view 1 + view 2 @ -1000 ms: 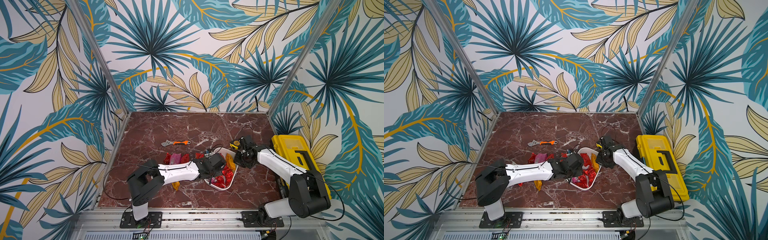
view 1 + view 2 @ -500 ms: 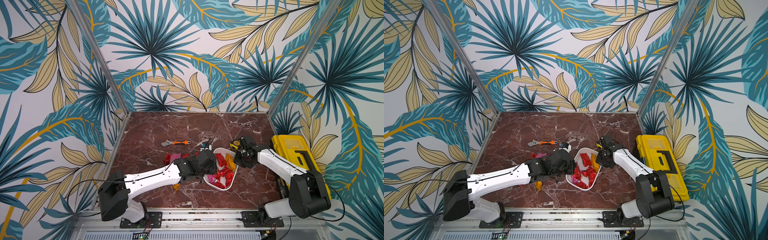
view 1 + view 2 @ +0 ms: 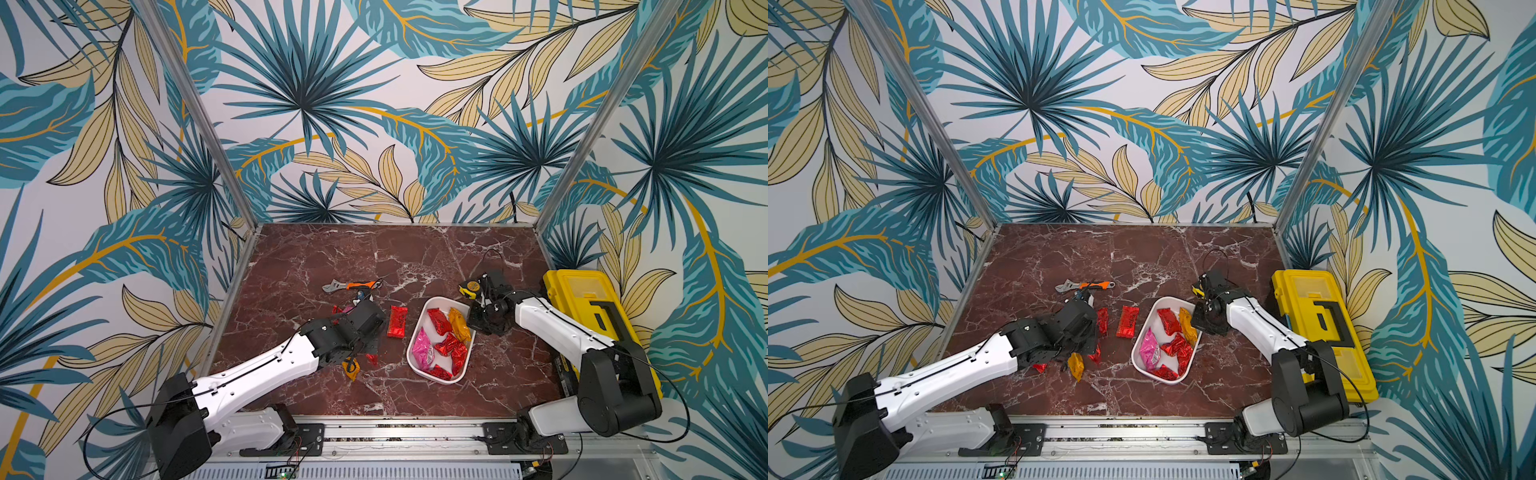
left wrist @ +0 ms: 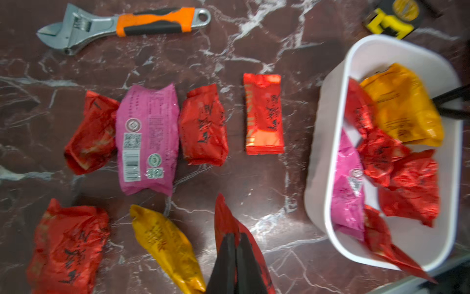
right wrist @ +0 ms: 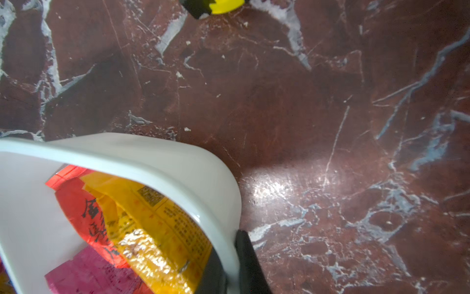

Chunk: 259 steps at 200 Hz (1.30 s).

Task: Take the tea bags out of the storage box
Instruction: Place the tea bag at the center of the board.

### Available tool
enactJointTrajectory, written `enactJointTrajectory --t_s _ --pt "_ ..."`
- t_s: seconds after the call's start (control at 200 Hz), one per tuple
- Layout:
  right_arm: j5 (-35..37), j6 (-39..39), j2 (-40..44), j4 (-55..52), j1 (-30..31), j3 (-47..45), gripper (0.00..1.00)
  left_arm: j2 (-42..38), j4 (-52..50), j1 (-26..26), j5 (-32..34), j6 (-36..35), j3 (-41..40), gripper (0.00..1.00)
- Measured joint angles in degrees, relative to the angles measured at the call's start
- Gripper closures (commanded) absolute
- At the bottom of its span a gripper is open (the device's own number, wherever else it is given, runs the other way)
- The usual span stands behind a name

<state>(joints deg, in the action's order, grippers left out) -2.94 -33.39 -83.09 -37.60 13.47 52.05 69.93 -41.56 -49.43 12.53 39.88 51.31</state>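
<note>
**In the left hand [image 4: 236,236]: a red tea bag [image 4: 225,219]**

The storage box [image 3: 441,300] sits right of centre, low on the surface [image 3: 332,257] in both top views, with several tea bags [image 3: 446,345] inside. Others lie loose to its left, and the pinched one's there too. The right hand [image 5: 230,254] is clamped on the box's upper-right rim.

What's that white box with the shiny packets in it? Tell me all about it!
The storage box is a shallow white tub, plastic-looking, with rounded corners and no lid. It sits on the dark red marble-look table. Inside lie crinkly tea bags: several red, one yellow-orange, one pink. The right end effector pinches its rim, one finger inside, one outside.
</note>
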Motion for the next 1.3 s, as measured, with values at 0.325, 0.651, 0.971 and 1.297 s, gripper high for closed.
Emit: enactJointTrajectory --t_s 0.325,0.651,0.971,1.297 --pt "-0.61 0.48 0.0 0.0 0.02 0.0 0.9 12.74 0.17 1.9 -0.04 -3.54 -0.02 0.9" --pt "-1.03 0.9 0.0 0.02 0.02 0.0 0.9 13.09 0.13 1.92 -0.79 -4.74 0.52 0.46" --pt "-1.46 0.9 0.0 0.02 0.02 0.02 0.9 6.67 5.16 -2.03 -5.97 -1.25 7.17 0.43" --pt "-1.99 0.9 0.0 0.04 0.02 0.13 0.89 17.86 14.93 -7.85 -10.03 7.13 12.5 0.43"
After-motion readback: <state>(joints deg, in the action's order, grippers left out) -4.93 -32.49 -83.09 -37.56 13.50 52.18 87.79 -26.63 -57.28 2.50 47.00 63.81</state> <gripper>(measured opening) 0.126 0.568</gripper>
